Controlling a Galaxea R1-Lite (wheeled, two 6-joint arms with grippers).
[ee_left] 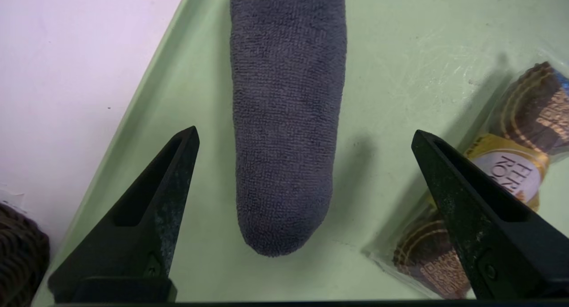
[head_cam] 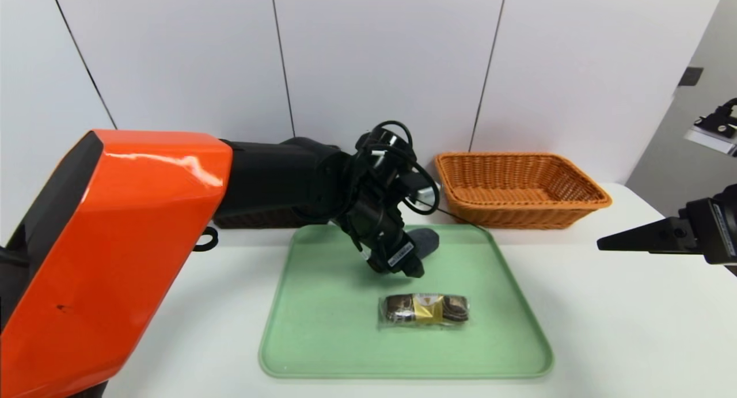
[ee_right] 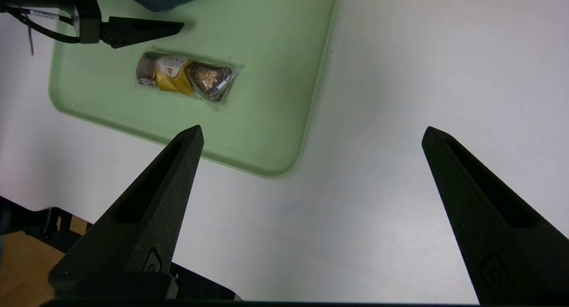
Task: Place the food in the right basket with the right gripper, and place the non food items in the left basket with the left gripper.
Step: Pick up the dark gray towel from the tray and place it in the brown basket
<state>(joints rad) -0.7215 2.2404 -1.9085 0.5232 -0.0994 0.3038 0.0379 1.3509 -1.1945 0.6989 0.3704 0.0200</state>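
Note:
A rolled grey cloth [head_cam: 427, 240] lies at the far side of the green tray [head_cam: 322, 329]. A clear pack of gold-wrapped chocolates [head_cam: 424, 310] lies nearer the tray's middle. My left gripper [head_cam: 411, 268] hangs open just above the tray, over the cloth. In the left wrist view the cloth [ee_left: 286, 98] has its rounded end between the spread fingers of the left gripper [ee_left: 306, 136], untouched, and the chocolate pack [ee_left: 511, 173] sits beside one finger. My right gripper [head_cam: 601, 243] stands open and empty over bare table to the right of the tray [ee_right: 275, 133].
An orange wicker basket [head_cam: 521, 185] stands at the back right, empty. A dark wicker basket [head_cam: 253, 218] at the back left is mostly hidden behind my left arm. White table surrounds the tray; a wall is close behind the baskets.

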